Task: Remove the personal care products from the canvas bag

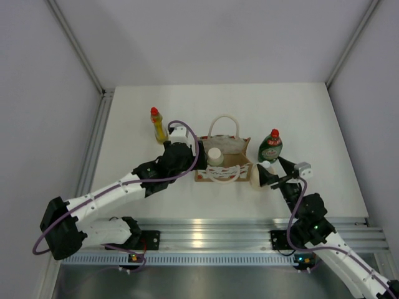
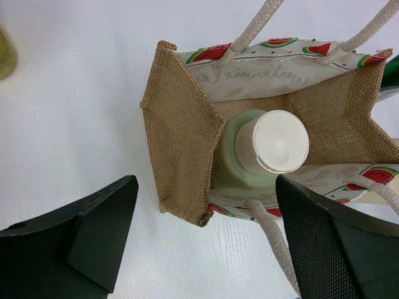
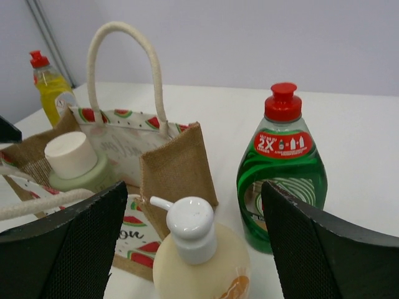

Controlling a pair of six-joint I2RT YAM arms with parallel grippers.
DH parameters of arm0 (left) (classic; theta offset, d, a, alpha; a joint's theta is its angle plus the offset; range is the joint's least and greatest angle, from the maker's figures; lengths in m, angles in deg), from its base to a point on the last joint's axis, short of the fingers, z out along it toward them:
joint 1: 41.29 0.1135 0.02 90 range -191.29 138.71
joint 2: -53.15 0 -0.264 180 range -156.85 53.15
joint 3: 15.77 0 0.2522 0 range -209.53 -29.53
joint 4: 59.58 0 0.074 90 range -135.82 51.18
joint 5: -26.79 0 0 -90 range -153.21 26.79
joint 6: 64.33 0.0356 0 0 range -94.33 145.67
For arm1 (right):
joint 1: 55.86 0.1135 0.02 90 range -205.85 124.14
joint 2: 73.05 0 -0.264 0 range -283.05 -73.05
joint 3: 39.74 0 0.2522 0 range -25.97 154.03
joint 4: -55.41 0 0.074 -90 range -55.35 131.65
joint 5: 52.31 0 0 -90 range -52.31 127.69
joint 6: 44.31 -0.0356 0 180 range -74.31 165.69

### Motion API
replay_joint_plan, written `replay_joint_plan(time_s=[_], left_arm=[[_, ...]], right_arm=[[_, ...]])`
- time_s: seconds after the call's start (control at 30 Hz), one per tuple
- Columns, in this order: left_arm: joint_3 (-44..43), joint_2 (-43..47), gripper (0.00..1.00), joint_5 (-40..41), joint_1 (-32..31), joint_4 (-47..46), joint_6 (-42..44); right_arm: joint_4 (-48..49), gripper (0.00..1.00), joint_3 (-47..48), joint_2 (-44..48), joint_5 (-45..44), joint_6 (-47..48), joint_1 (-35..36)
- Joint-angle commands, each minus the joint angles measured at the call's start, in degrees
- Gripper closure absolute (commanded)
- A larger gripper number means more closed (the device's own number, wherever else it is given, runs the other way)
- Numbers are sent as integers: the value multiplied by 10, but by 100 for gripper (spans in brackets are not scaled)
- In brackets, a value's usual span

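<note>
The canvas bag (image 1: 234, 149) stands mid-table with its mouth open, and a pale green cylinder with a white cap (image 2: 274, 142) is upright inside it. My left gripper (image 2: 206, 199) hovers open over the bag's left end (image 2: 181, 156), one finger on each side of the corner. The cream pump bottle (image 3: 199, 255) stands on the table just right of the bag (image 3: 177, 165). My right gripper (image 3: 193, 205) is open around it, with gaps on both sides. The dark green bottle (image 3: 283, 180) stands behind it. The yellow bottle (image 1: 157, 124) stands left of the bag.
The rope handles (image 2: 262, 25) arch over the bag's mouth, and one loop (image 2: 274, 243) hangs by my left gripper's right finger. Grey walls and a metal rail (image 1: 93, 156) border the white table (image 1: 137, 99).
</note>
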Motion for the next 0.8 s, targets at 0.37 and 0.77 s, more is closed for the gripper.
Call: replay_joint_plan(time_s=[0.37, 0.77], left_arm=[[25, 29, 4, 19, -3, -8, -2], [38, 1, 5, 41, -2, -7, -62]], right_arm=[[-127, 0, 292, -242, 132, -26, 8], [-305, 1, 595, -686, 176, -24, 46]])
